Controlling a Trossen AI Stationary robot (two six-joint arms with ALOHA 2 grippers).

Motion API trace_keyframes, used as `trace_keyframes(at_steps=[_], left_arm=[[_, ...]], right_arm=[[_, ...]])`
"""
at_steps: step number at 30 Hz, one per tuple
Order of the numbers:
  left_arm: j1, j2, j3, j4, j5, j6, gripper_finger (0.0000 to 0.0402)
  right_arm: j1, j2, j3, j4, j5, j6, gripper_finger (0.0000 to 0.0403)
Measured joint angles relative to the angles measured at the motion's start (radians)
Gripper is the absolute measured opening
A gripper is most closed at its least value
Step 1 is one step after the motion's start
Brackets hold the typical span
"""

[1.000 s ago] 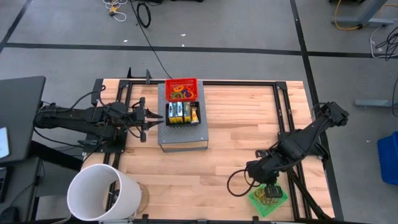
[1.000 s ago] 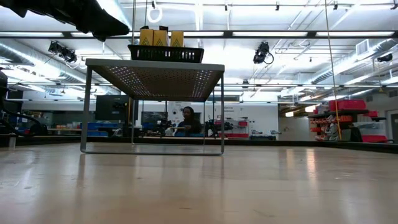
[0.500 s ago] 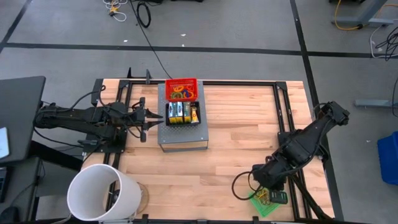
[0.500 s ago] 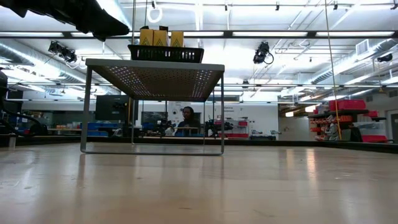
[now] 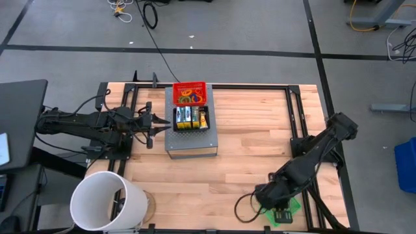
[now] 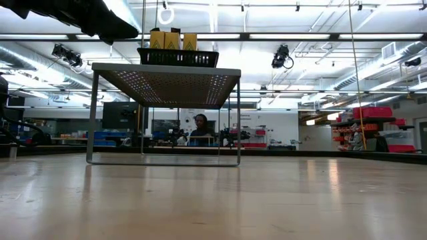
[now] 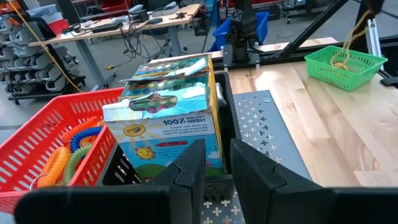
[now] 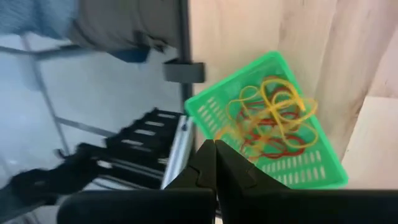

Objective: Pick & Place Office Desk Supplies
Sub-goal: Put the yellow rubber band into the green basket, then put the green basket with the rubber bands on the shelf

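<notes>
The left gripper (image 5: 156, 123) is held slightly parted, gripping nothing, beside the black tray (image 5: 190, 128) of crayon boxes (image 7: 168, 124); coils fill the adjoining red basket (image 5: 189, 92). The right gripper (image 8: 215, 163) is pressed together over the rubber bands (image 8: 270, 118) in the green basket (image 8: 264, 163)

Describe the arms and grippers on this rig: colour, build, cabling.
Both arms are dark, near-black, jointed links. The left arm is slim, with thin black cables along it. The right arm has blocky joints and a black cable looping off its wrist end. The left gripper and right gripper each have two matte dark, flat-sided fingers. No markings are visible.
</notes>
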Motion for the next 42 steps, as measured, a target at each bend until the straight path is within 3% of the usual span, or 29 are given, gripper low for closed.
trace_keyframes(at_steps=[11, 19, 23, 33, 42], left_arm=[[0.0, 0.0, 0.0, -0.008, 0.007, -0.004, 0.0084], [0.0, 0.0, 0.0, -0.015, 0.008, -0.013, 0.0084], [0.0, 0.0, 0.0, -0.017, 0.008, -0.014, 0.0084], [0.0, 0.0, 0.0, -0.028, 0.009, -0.018, 0.0084], [0.0, 0.0, 0.0, -0.028, 0.008, -0.018, 0.0084]], right_arm=[[0.01, 0.263, 0.0, 0.017, -0.015, -0.172, 0.0], [0.03, 0.404, 0.0, -0.006, -0.021, -0.158, 0.0006], [0.032, 0.411, 0.0, -0.03, 0.014, -0.128, 0.0044], [0.037, 0.401, 0.0, -0.184, 0.062, -0.141, 0.0181], [0.037, 0.396, 0.0, -0.252, 0.203, -0.239, 0.0194]])
